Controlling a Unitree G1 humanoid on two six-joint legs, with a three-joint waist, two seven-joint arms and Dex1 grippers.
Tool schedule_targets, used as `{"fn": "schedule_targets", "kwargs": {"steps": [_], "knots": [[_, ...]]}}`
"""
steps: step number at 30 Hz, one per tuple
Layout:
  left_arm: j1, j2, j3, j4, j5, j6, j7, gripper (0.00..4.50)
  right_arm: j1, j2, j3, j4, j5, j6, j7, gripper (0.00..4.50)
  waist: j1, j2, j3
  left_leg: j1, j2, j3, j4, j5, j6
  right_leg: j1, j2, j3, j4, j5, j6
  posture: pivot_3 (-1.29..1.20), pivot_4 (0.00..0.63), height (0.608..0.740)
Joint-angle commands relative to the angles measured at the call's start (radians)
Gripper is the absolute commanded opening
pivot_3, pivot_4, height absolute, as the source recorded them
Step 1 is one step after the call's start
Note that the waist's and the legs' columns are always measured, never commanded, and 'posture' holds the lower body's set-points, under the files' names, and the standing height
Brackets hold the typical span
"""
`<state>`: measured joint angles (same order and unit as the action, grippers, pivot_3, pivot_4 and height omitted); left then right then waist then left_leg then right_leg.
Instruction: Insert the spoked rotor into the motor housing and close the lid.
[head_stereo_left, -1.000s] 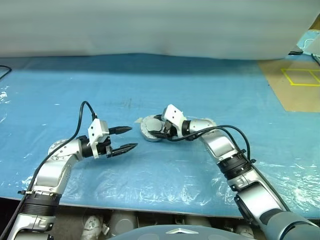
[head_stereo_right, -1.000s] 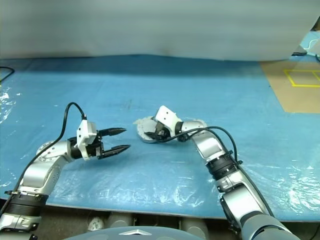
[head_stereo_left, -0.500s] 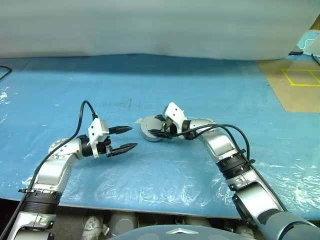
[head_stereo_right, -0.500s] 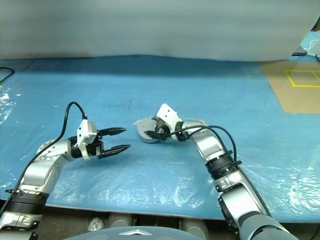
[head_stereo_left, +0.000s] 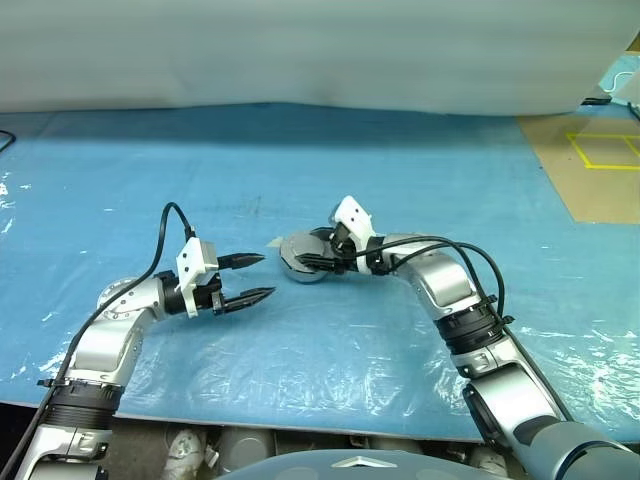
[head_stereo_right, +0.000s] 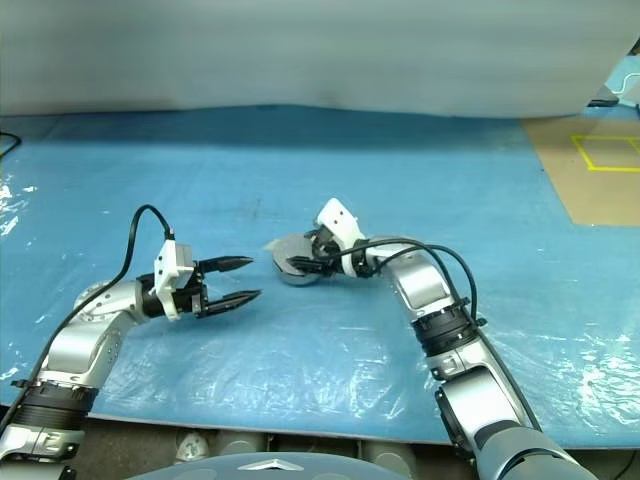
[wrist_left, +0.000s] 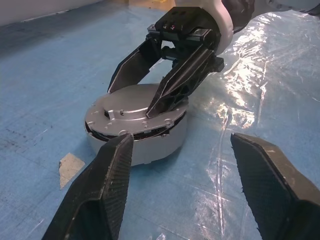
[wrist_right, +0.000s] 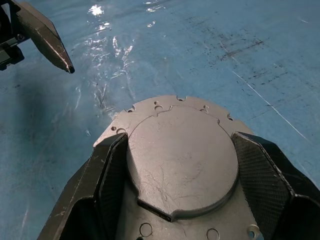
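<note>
Silver-grey, the lid (wrist_left: 134, 116) sits askew on the motor housing (wrist_left: 150, 145) mid-table, where the right gripper (wrist_left: 131, 96), fingers spread, has just rolled to seat it; left gripper (head_stereo_left: 258, 277) waits agape.

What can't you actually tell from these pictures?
- Whether the spoked rotor is inside: the lid covers the motor housing.
- Whether the lid is fully seated: the left wrist view shows a dark gap under its rim, partly hidden by the right gripper.
- In the head views, the right gripper hides part of the housing.
</note>
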<state>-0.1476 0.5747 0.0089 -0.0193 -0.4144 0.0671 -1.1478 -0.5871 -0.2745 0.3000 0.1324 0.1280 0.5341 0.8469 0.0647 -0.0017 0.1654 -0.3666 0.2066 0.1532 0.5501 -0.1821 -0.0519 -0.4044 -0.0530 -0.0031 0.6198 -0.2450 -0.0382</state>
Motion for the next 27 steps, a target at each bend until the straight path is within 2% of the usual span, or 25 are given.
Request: {"fn": "schedule_targets", "kwargs": {"steps": [1,10,15,17,27], "knots": [[0.005,0.000,0.008,-0.018,-0.007,-0.017,-0.001,3.27,0.036,-0.008,0.057,0.020,-0.040,-0.010,-0.002,2.94,0.000,0.000,0.000,0.000,0.000,0.000,0.000,0.000,0.000,0.000,0.000,0.000,0.000,0.000,0.000,0.00,0.150,0.740],[0.009,0.002,0.009,-0.020,-0.009,-0.016,-0.001,3.27,0.035,0.015,0.088,0.085,-0.099,-0.004,-0.072,2.94,-0.002,0.000,0.000,0.005,0.000,0.000,0.002,0.000,0.000,0.004,0.000,0.002,0.000,-0.002,-0.004,0.00,0.150,0.740],[0.009,0.001,0.009,-0.020,-0.008,-0.017,-0.001,3.27,0.028,0.030,0.129,0.171,-0.164,0.012,-0.133,2.94,-0.012,-0.001,0.000,0.016,0.000,0.000,0.001,0.000,0.000,0.013,0.000,0.004,0.002,-0.003,-0.004,0.00,0.150,0.740],[0.009,0.001,0.009,-0.020,-0.008,-0.017,0.000,3.27,0.034,0.030,0.136,0.179,-0.167,0.012,-0.133,2.94,-0.014,-0.001,-0.001,0.021,0.000,0.000,0.000,-0.001,0.001,0.017,-0.001,0.004,0.001,-0.007,0.003,0.00,0.150,0.740],[-0.036,-0.024,0.000,0.038,0.036,-0.026,0.056,3.27,0.064,-0.031,0.160,0.164,-0.191,-0.048,-0.100,2.94,-0.013,0.001,-0.008,0.023,-0.001,0.000,-0.004,-0.001,0.002,0.018,-0.003,0.005,0.001,-0.007,0.004,0.00,0.150,0.740]]}}
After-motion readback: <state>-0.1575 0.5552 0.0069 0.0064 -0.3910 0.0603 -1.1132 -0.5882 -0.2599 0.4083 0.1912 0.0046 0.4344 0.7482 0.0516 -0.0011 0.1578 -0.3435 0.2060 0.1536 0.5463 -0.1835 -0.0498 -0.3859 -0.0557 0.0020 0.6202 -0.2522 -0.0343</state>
